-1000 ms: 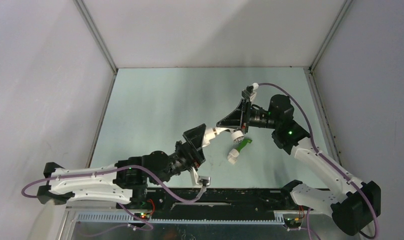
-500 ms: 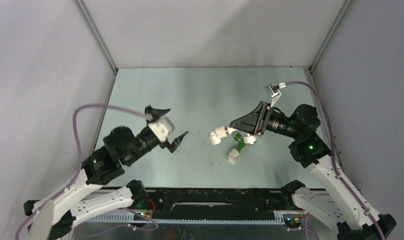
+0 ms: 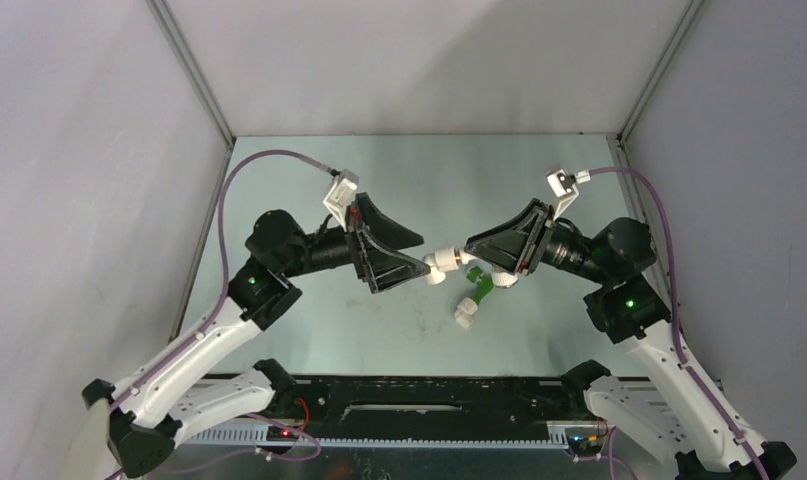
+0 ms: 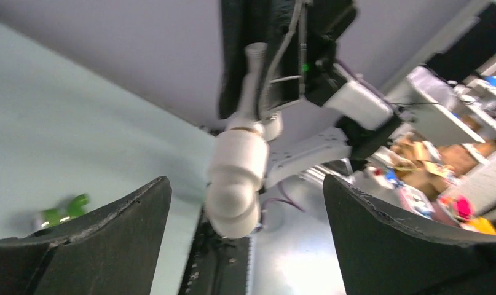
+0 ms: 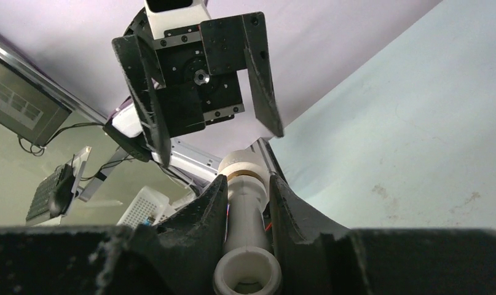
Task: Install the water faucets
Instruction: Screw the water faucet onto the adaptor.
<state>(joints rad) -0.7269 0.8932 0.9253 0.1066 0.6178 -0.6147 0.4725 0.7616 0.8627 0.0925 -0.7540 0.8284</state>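
Two grippers face off mid-frame; right gripper (image 3: 469,253) clamps the white part (image 3: 440,266); left gripper (image 3: 425,252), agape, should close squarely on its rounded end.

Green tap (image 3: 484,291) down, white tap (image 3: 440,266) aloft.
Lay slantwise on the table (image 3: 309,180), bright green, with a white fitting (image 3: 465,316) at the near end; hung level just beside it, clamped in the right gripper (image 3: 469,255), rounded end leftward.
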